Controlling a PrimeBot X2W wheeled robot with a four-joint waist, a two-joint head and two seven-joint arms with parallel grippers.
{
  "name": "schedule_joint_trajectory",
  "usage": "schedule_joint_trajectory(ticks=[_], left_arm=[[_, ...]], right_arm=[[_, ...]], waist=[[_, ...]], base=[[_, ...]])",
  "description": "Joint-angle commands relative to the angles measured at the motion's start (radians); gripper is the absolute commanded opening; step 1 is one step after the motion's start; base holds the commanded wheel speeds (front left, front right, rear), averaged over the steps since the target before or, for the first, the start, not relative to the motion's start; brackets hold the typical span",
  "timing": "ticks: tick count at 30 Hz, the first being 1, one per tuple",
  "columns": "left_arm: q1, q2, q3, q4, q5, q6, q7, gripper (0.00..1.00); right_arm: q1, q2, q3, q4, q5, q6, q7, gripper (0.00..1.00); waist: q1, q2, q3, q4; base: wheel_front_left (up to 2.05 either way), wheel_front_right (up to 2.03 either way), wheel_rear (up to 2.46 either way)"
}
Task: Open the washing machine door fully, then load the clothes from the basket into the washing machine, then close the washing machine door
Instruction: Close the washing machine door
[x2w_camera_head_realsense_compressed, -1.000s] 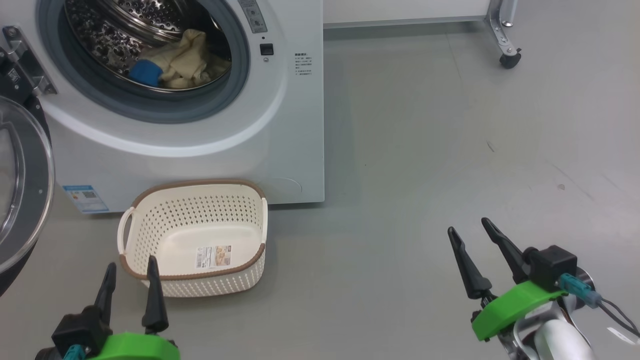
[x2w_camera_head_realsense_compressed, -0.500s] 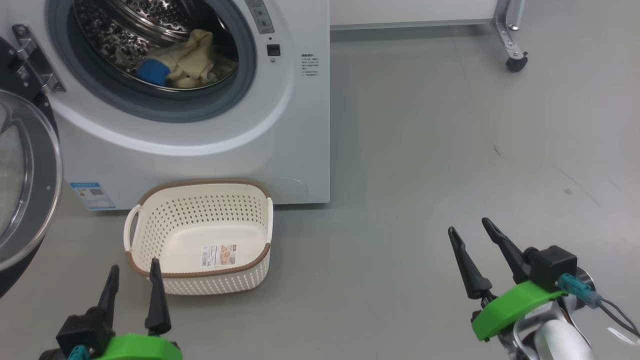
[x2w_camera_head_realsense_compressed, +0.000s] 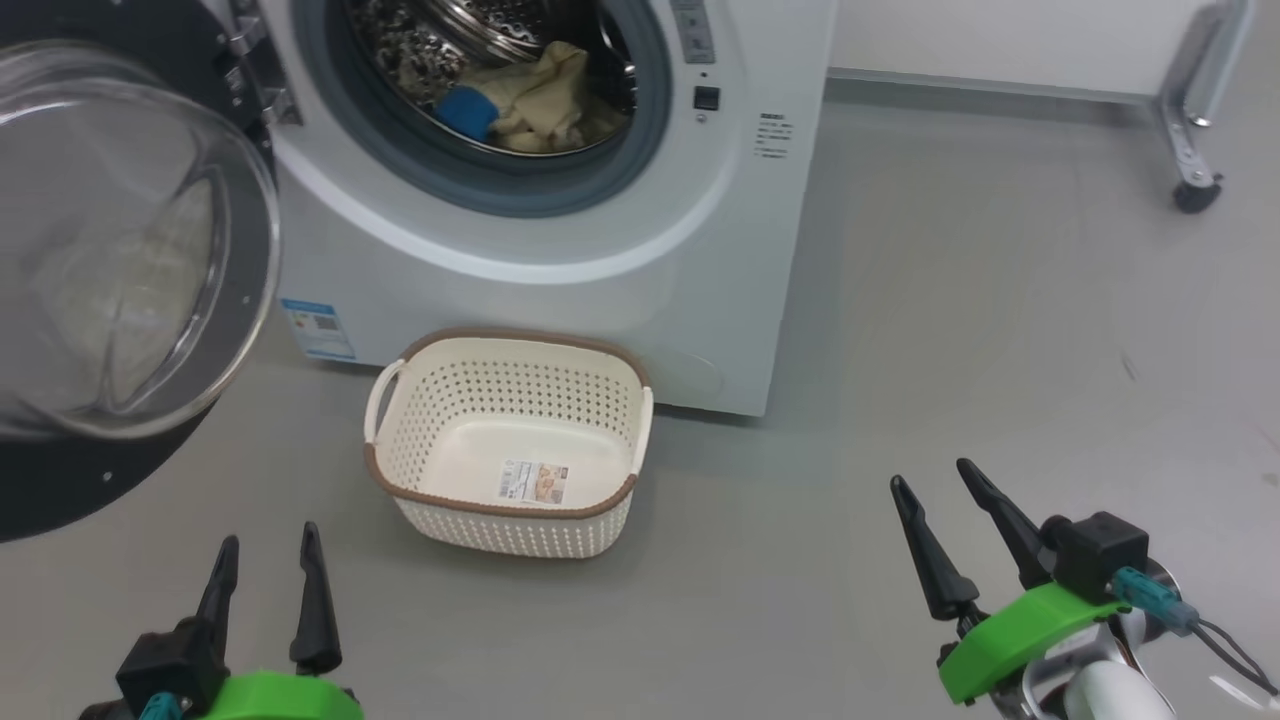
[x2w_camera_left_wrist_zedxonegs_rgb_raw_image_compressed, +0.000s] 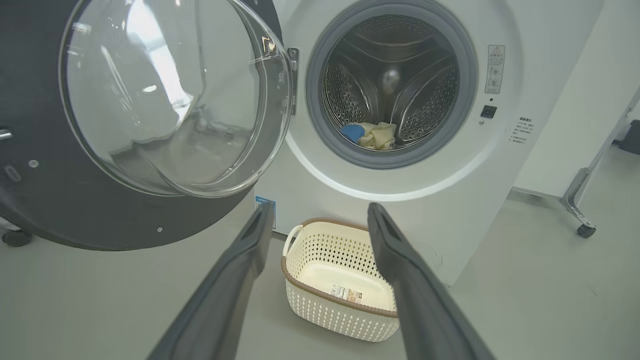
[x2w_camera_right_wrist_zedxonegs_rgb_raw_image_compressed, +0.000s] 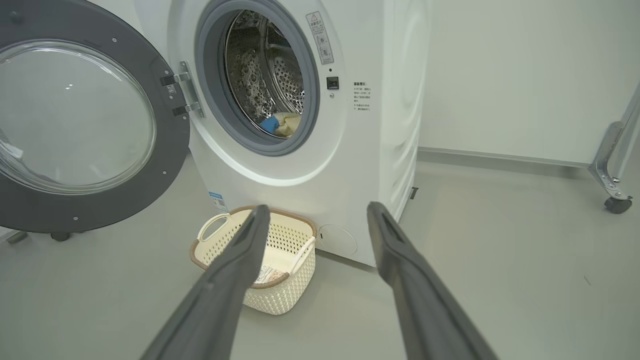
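- Both grippers are released and hold nothing. The left gripper (x2w_camera_head_realsense_compressed: 269, 535) hangs low near the basket (x2w_camera_head_realsense_compressed: 500, 530), and the right gripper (x2w_camera_head_realsense_compressed: 931, 474) hangs well apart from it, over bare floor (x2w_camera_head_realsense_compressed: 900, 300).
- The clothes (x2w_camera_head_realsense_compressed: 530, 95) lie in the drum of the machine (x2w_camera_head_realsense_compressed: 600, 300), and the basket stands empty just in front of it. Loading looks done, so closing the door (x2w_camera_head_realsense_compressed: 120, 250) is what remains.
- The door stands swung wide on the left. A push close to the hinge (x2w_camera_head_realsense_compressed: 250, 60), or on the bulging glass, could slip and leave it ajar.
- The clothes sit toward the front of the drum. If a fold reaches the seal (x2w_camera_head_realsense_compressed: 480, 190), the door may trap it or fail to latch.
- The basket sits below the opening, so a low sweep of the arm could knock it.
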Motion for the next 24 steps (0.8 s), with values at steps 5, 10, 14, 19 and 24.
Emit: schedule_joint_trajectory(ticks=[5, 10, 14, 19, 24], left_arm=[[-0.031, 0.029, 0.028, -0.029, 0.006, 0.007, -0.006, 1.0], [-0.028, 0.044, 0.024, -0.038, 0.008, 0.014, 0.007, 1.0], [-0.023, 0.051, 0.019, -0.048, 0.011, 0.018, 0.017, 1.0], [-0.012, 0.06, 0.018, -0.066, 0.011, 0.027, 0.029, 1.0], [0.008, 0.059, 0.032, -0.094, 0.001, 0.044, 0.026, 1.0]], right_arm=[[-0.027, -0.004, 0.037, -0.042, 0.017, -0.003, -0.007, 1.0], [-0.029, -0.004, 0.051, -0.044, 0.035, -0.003, -0.007, 1.0], [-0.028, -0.004, 0.066, -0.042, 0.046, -0.003, -0.007, 1.0], [-0.027, -0.004, 0.086, -0.041, 0.058, -0.003, -0.007, 1.0], [-0.053, -0.004, 0.117, -0.03, 0.058, -0.003, -0.007, 1.0]], waist=[[0.0, 0.0, -0.005, 0.136], [0.0, 0.0, -0.011, 0.235], [0.0, 0.0, -0.02, 0.286], [0.0, 0.0, -0.031, 0.333], [0.0, 0.0, -0.023, 0.342]], base=[[0.0, 0.0, 0.0], [0.0, 0.0, 0.0], [0.0, 0.0, 0.0], [0.0, 0.0, 0.0], [0.0, 0.0, 0.0]])
